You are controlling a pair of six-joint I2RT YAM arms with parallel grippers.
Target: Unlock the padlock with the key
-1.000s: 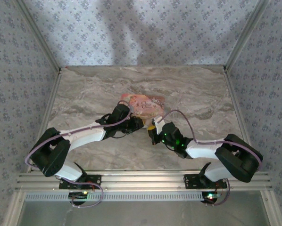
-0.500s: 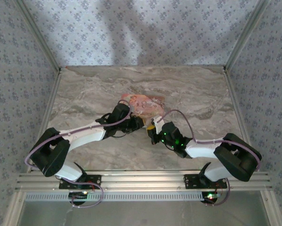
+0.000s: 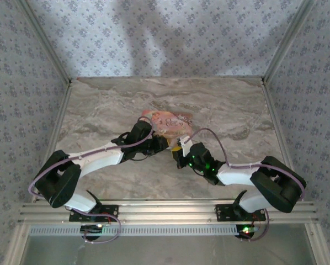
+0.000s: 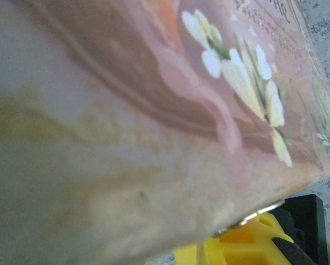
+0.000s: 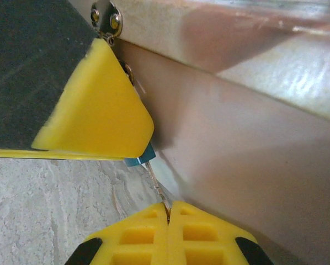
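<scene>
My right gripper (image 5: 168, 212) is shut on the key (image 5: 158, 185), a thin toothed metal blade that sticks out from between its yellow pads. The blade's tip meets a small blue corner of the padlock (image 5: 138, 160). The rest of the padlock is hidden under a yellow finger (image 5: 93, 110) of my left gripper (image 3: 164, 144), which is clamped over it. Both grippers meet at the near edge of the pink-orange illustrated box (image 3: 168, 122), with my right gripper (image 3: 177, 150) just right of the left one. Below the box's blurred lid (image 4: 154, 99), a right finger (image 4: 248, 243) shows.
A metal plate with two screws (image 5: 107, 19) sits on the box's side wall (image 5: 237, 154) just above the left finger. The marble tabletop (image 3: 99, 110) spreads all round the box. Patterned walls (image 3: 21, 83) and aluminium rails enclose the table on three sides.
The right arm's wrist has edged slightly to the left. The left arm, the box and both grips look the same.
</scene>
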